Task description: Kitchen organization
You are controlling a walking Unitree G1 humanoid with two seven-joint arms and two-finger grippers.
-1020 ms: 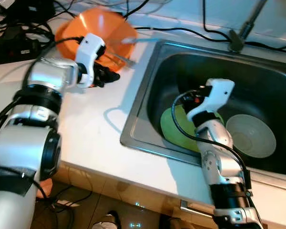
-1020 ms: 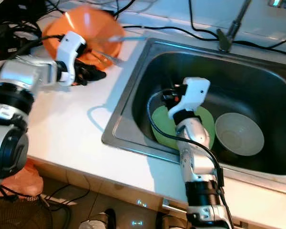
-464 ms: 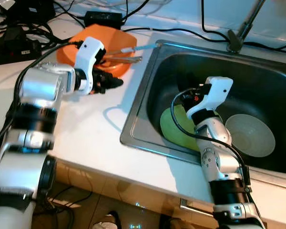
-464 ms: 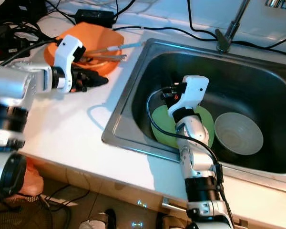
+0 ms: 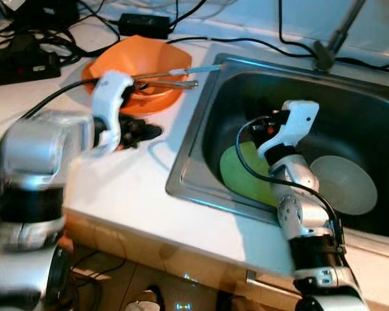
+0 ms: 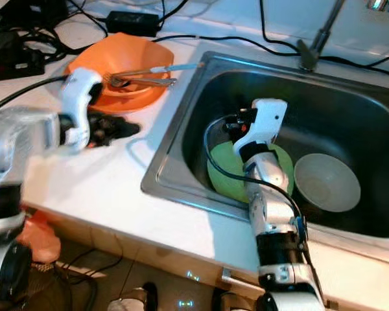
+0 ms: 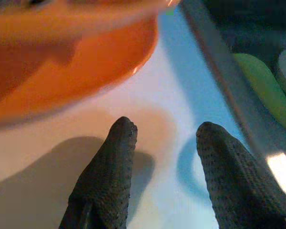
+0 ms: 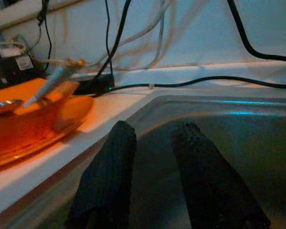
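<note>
1. Orange bowl [image 5: 135,71] sits on the white counter [image 5: 110,188] just beside the sink [image 5: 201,110] rim, with utensils [image 5: 168,76] laid across it — handles reaching out toward the basin. That looks like a spot for collecting cutlery clear of the wet side.

2. Left gripper [image 5: 144,131] hovers low over the counter just in front of the bowl, its fingers [image 7: 109,167] spread and holding nothing. The left wrist view has bare counter between the two tips and the bowl's orange wall just beyond, so the bowl stands free of any grip.

3. Right gripper [image 8: 155,143] hangs inside the sink above a green plate [image 5: 243,175], which leans against the near wall of the basin. Its fingers stand slightly apart with nothing between them, aimed across the basin toward the back rim.

4. A pale bowl [image 5: 343,184] rests upright on the sink floor just beside the green plate — both dishes appear to be waiting to be lifted out.

5. Black cables [image 5: 246,42] trail over the counter behind the bowl and sink; a faucet stem [image 5: 330,45] rises at the back rim. The cables could snag an arm reaching back there.

6. Judging from the layout, the organizing is part-way: cutlery gathered, dishes not yet out of the basin.
</note>
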